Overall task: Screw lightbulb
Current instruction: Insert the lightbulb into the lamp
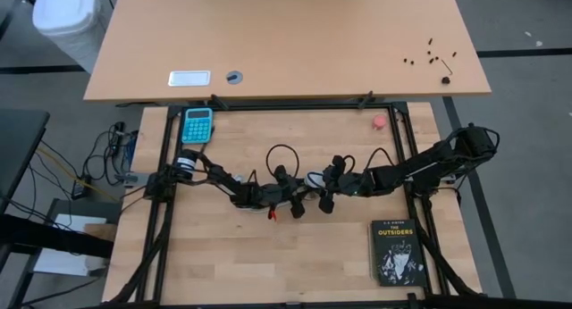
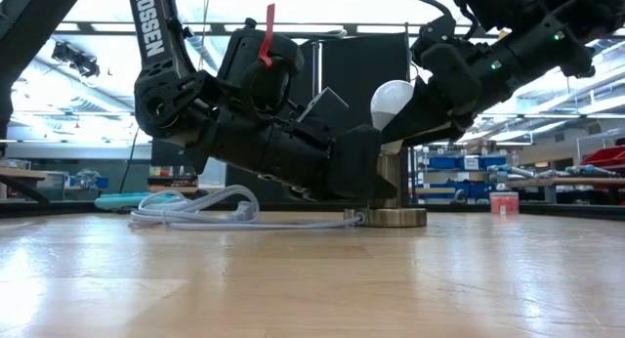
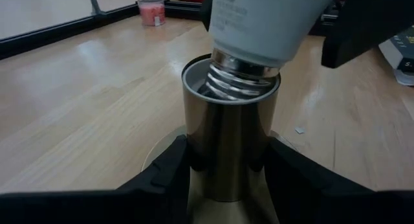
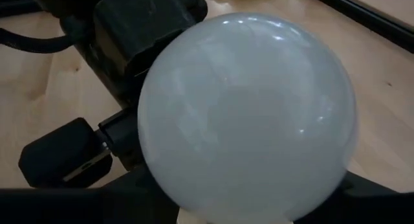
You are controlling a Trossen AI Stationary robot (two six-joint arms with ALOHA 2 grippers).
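- The left arm reached in from the worktop's left edge, stretched low toward the middle.
- The left gripper [image 3: 226, 179] lay near the worktop, its jaws clamped on the upright metal socket [image 3: 228, 140].
- The right arm came from the right edge, bent down to meet it.
- The right gripper [image 4: 259, 214] held the lightbulb [image 4: 249, 114], jaws closed on its sides.

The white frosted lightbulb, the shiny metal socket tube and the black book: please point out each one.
White frosted lightbulb [image 4: 249, 114]: right wrist view, on its round glass dome.
Shiny metal socket tube [image 3: 229, 143]: left wrist view, on its side wall.
Black book [image 1: 396, 252]: high view, on its cover.
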